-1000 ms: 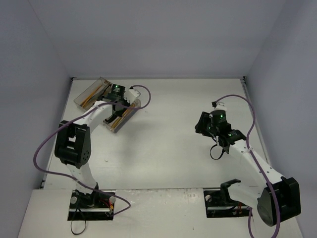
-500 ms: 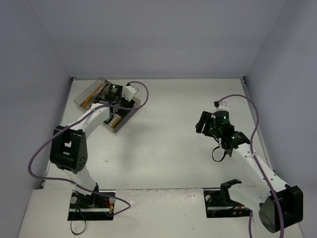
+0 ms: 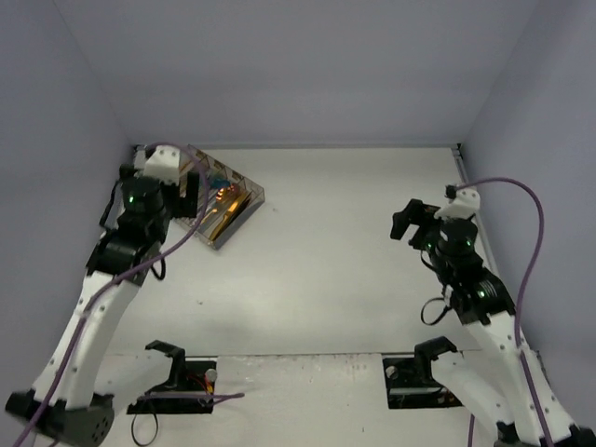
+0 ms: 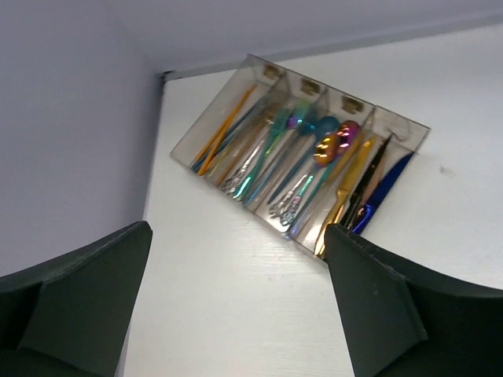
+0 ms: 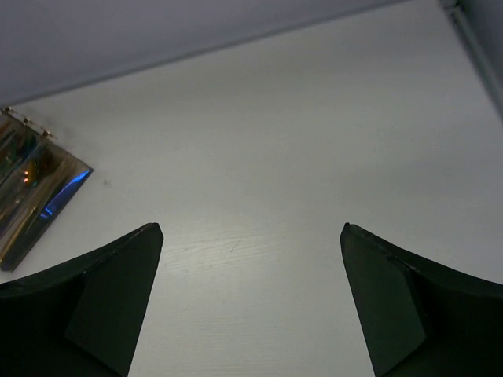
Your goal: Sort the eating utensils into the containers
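Utensils (image 4: 314, 153) sorted in clear tray (image 4: 185, 146), left hand (image 4: 236, 228) and right hand (image 5: 251, 228) both spread wide, empty

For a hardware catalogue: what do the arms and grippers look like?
The left arm and right arm have white links, black joint housings, a green light near each wrist, and a loose purple cable. The left gripper and right gripper each have two dark, wedge-shaped fingers.
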Controlling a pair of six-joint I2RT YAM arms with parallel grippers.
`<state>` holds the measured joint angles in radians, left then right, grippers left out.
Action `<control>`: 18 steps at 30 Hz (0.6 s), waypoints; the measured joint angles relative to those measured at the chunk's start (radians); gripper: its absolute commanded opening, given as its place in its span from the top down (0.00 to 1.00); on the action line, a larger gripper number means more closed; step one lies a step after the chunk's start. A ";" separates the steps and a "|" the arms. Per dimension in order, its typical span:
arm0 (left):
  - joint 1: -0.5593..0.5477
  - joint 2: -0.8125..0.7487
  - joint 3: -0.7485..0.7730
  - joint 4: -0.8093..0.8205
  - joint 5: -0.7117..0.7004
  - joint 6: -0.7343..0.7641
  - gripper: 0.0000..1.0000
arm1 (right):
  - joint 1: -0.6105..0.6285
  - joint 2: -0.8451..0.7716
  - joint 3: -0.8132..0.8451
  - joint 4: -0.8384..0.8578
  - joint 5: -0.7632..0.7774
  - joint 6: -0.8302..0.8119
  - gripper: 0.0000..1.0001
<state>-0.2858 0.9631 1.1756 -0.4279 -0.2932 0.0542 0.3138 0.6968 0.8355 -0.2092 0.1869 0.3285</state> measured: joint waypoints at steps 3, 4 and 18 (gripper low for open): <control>0.000 -0.155 -0.091 -0.036 -0.075 -0.056 0.07 | 0.000 -0.095 0.025 -0.009 0.046 -0.018 0.00; 0.001 -0.198 -0.121 -0.050 -0.091 -0.068 0.07 | 0.000 -0.120 0.030 -0.010 0.062 -0.023 0.00; 0.001 -0.477 -0.319 -0.070 -0.164 -0.087 0.07 | 0.000 -0.259 0.029 -0.045 0.254 -0.142 0.00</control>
<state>-0.2848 0.4865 0.8570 -0.4978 -0.4567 -0.0326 0.3138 0.4378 0.8650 -0.2538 0.4409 0.1867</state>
